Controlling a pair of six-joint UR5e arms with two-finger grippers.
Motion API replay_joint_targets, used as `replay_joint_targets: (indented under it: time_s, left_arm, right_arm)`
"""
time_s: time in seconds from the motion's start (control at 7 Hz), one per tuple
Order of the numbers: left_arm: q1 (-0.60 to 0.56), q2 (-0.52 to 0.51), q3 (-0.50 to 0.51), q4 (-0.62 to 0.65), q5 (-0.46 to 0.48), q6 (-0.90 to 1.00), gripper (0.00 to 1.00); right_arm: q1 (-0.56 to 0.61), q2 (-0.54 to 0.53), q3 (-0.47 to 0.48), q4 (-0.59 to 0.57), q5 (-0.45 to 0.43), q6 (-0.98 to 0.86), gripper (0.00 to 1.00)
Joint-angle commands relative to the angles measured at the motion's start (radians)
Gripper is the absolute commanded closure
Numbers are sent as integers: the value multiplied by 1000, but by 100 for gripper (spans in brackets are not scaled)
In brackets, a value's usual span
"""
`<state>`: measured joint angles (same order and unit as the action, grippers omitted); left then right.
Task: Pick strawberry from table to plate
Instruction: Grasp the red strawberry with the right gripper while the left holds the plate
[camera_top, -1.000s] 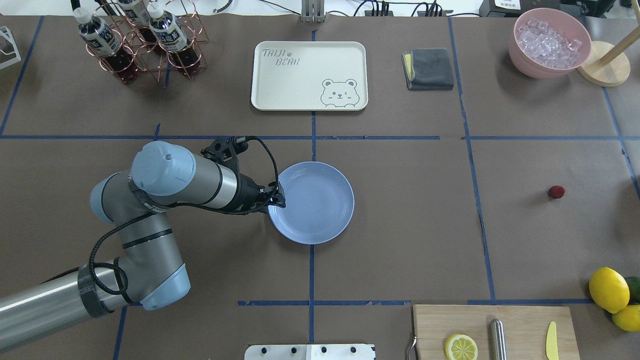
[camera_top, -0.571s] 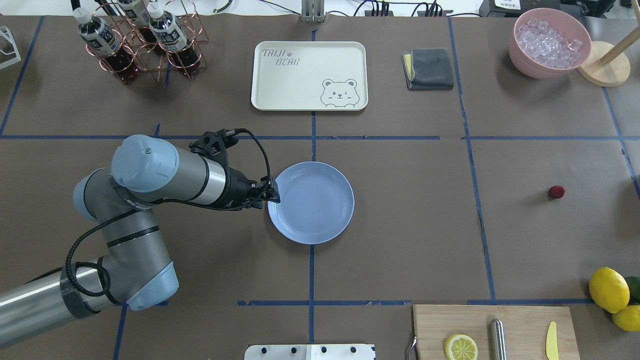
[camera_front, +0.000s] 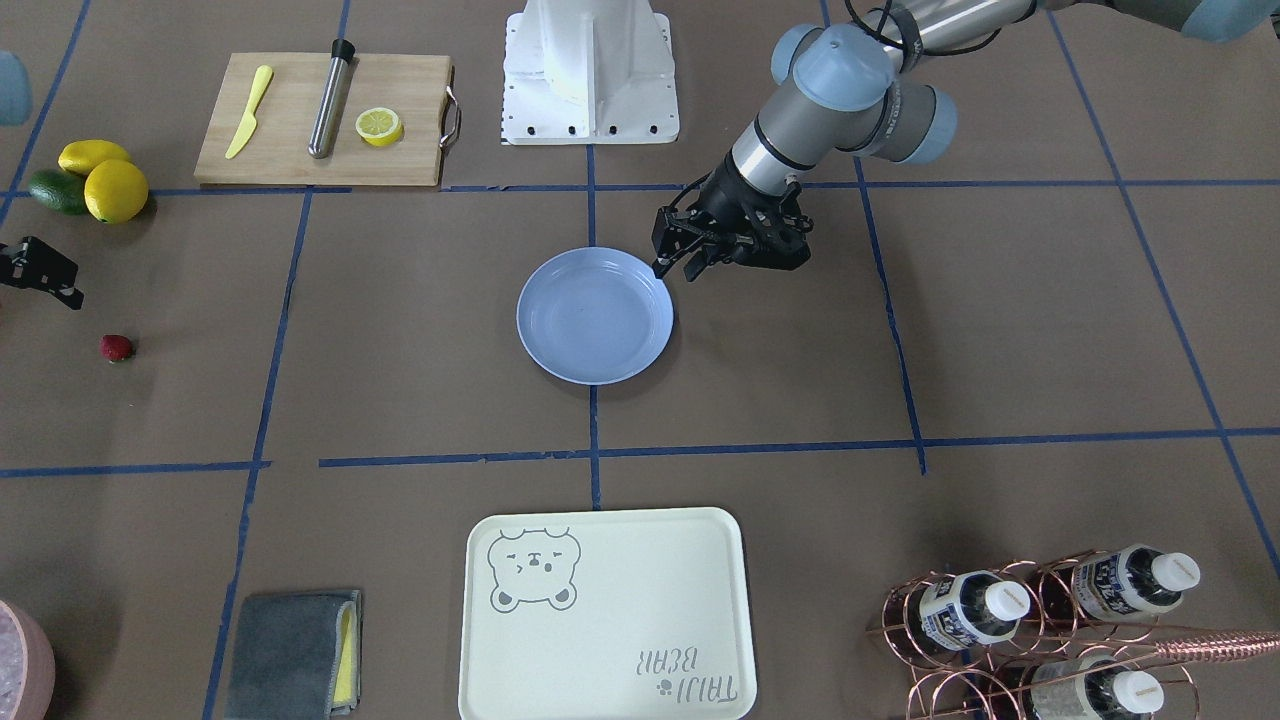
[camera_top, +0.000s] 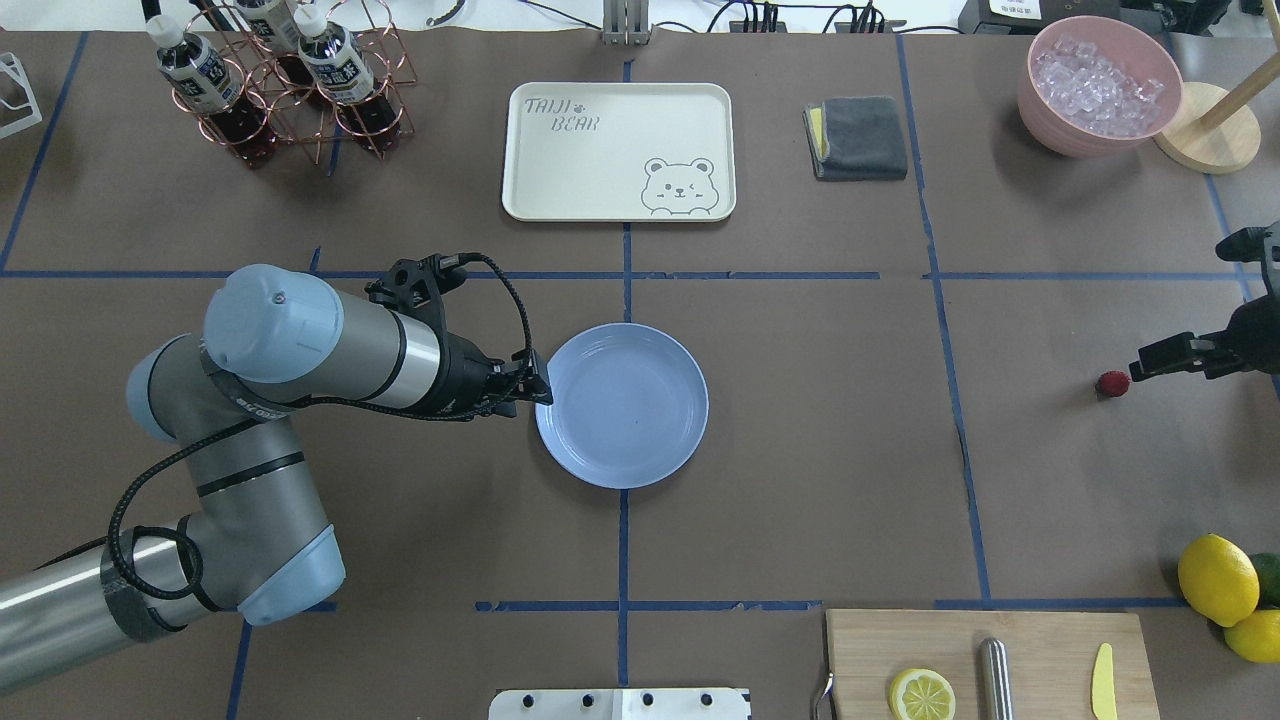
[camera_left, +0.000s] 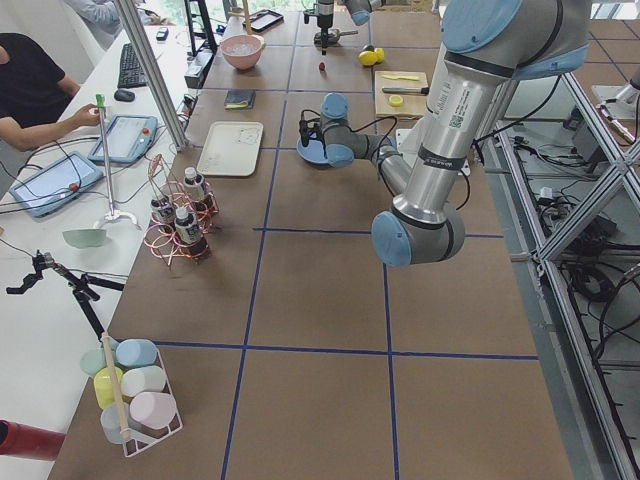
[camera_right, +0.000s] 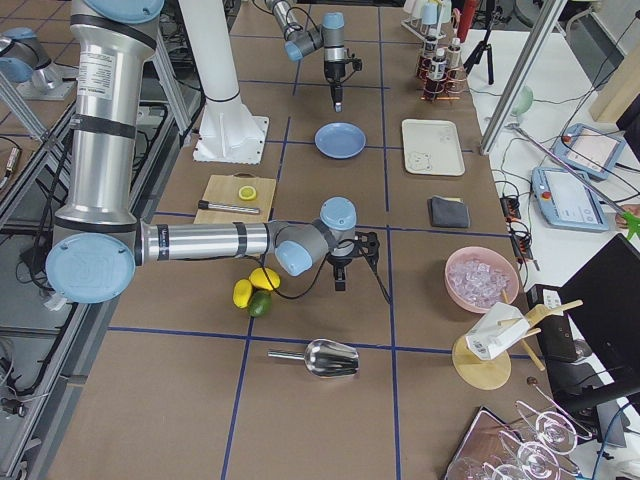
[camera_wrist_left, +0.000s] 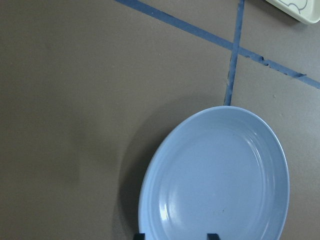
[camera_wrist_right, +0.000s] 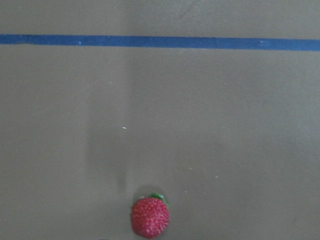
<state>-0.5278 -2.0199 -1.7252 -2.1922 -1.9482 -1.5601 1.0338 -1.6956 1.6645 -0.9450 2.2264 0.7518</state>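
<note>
The left claw (camera_top: 540, 388) is open. In the left wrist view its two fingertips (camera_wrist_left: 212, 236) stand apart at the bottom edge, with nothing between them but the rim of the plate (camera_top: 622, 405). It sits at the edge of the plate that faces the tabletop's left edge. The plate is light blue, holds nothing, and lies at the middle of the tabletop (camera_top: 820, 450).

The right claw (camera_top: 1150, 365) reaches in over the tabletop's right edge. It is open. Its dark tip is just beside the strawberry (camera_top: 1112, 383). The berry lies free on the brown paper near the right edge, about halfway between the near and far edges and well apart from the plate. In the right wrist view nothing touches the berry.

Two lemons (camera_top: 1217, 578) sit by the near right corner, next to a wooden cutting board (camera_top: 990, 660) at the near edge. A cream bear tray (camera_top: 618, 150) lies by the far edge, a pink bowl of ice (camera_top: 1100, 85) at the far right corner and a bottle rack (camera_top: 290, 80) at the far left.
</note>
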Motion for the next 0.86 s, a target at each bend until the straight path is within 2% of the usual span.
replay_joint_targets:
  time_s: [0.0, 0.14, 0.43, 0.71]
  left_arm:
    - [2, 1, 6, 0, 0, 0, 47]
    - [0, 1, 3, 0, 0, 0, 47]
    - [2, 1, 6, 0, 0, 0, 47]
    - [2, 1, 6, 0, 0, 0, 47]
  right_arm:
    - [-47, 30, -31, 49, -8, 98, 0]
    - [-88, 42, -40, 48, -66, 106, 0]
    - [-106, 43, -61, 46, -88, 107, 5]
    - [-104, 42, -69, 46, -87, 109, 33]
